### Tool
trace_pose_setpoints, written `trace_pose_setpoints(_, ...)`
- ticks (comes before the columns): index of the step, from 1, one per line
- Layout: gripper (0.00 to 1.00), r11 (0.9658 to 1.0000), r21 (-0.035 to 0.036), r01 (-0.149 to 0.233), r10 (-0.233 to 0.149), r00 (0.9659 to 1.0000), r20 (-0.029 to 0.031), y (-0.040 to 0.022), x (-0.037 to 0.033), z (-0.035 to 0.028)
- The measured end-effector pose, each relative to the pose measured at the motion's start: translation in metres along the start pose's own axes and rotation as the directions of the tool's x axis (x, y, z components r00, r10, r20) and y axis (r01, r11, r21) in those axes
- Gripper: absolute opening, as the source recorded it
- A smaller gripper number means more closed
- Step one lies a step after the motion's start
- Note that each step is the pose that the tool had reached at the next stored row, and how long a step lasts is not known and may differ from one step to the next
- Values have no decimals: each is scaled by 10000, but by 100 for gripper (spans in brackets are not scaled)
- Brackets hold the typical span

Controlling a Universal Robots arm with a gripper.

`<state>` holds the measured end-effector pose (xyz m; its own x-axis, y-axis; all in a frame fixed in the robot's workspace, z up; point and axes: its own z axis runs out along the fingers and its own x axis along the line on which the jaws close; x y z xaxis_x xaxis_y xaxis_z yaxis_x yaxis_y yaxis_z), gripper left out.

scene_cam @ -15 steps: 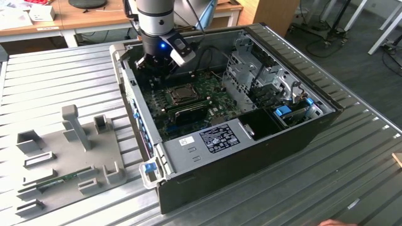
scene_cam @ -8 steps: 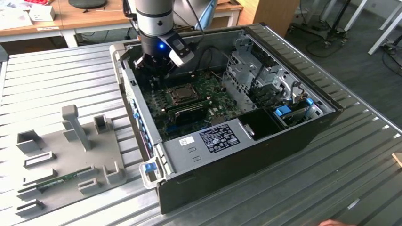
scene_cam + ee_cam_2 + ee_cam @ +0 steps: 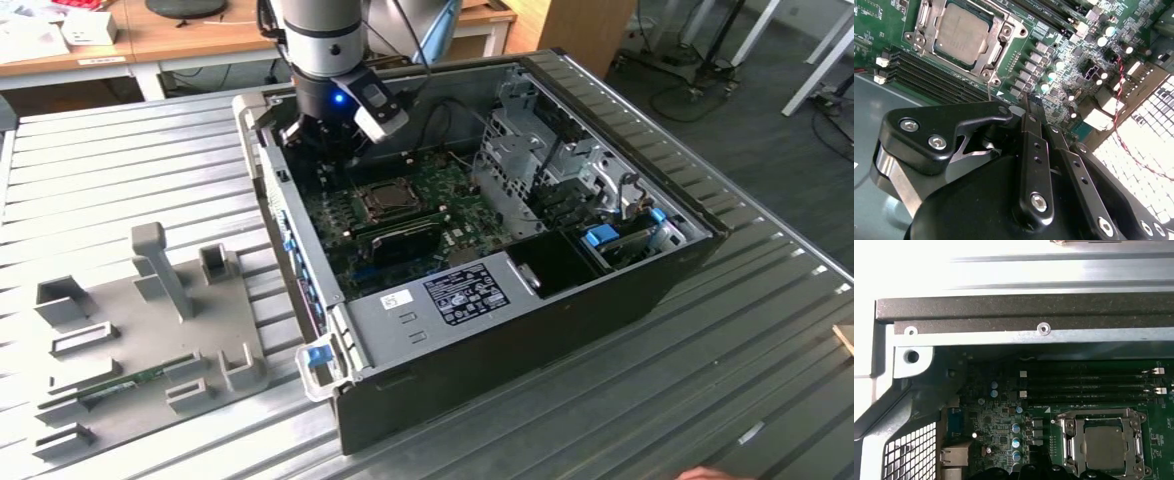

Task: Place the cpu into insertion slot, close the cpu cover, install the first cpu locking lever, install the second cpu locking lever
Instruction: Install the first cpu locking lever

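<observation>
The gripper, pressed together and empty, hovers near the cpu, which sits under the lowered cpu cover. Joined tips suit pushing, not grasping.

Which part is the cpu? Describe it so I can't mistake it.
Look inside the open computer case at the green circuit board. Beside the long black memory slots lies the silvery cpu cover; the cpu is the dull grey square framed in its window, the board's only smooth plate.

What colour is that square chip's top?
The cpu is dull silver-grey; second wrist view shows it best.
</observation>
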<state>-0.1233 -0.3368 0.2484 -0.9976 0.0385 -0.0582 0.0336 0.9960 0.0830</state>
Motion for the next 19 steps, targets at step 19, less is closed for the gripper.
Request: trace_pose_setpoints(19,10,10000,-47,-3,3,10000,-2,16,9,-11)
